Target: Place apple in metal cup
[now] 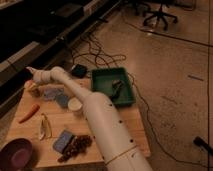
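The apple (32,87), a small round fruit showing its paler yellowish side, sits at the far left corner of the wooden table (100,142). My gripper (30,71) is at the end of the white arm, just above and behind the apple. A small dull grey object that looks like the metal cup (63,100) stands to the right of the apple, beside the arm and partly hidden by it.
A cream-white cup (75,105) stands by the arm. An orange carrot (28,113), a banana (44,127), a purple bowl (15,153), a blue sponge (63,141) and dark grapes (76,146) lie on the table's left and front. A green tray (107,80) sits at the right.
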You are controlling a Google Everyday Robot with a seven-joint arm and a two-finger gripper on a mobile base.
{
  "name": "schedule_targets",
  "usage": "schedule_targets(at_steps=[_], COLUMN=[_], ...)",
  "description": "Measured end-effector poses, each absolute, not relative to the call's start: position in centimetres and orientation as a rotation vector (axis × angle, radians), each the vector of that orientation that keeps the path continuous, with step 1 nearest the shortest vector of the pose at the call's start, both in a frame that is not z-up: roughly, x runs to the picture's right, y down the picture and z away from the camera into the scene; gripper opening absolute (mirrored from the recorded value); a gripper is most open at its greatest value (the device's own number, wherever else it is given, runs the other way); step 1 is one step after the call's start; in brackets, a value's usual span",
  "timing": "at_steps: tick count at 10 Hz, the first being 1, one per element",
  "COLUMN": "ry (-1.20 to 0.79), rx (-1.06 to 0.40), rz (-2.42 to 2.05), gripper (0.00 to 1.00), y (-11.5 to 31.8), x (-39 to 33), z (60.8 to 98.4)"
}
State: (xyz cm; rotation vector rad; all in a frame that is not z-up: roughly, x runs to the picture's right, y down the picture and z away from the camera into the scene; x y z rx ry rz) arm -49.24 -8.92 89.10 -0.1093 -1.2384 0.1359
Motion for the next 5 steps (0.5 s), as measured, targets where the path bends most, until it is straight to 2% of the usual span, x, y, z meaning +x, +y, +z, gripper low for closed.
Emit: schedule_targets(at_steps=[3, 5], ry=[-1.238, -1.238], rx=[-0.109, -0.108], rz=[0.137, 0.136], gripper=[0.8, 0.8], y=[-12.7, -13.8], x=[-49.2, -49.1], z=[84.7, 83.4])
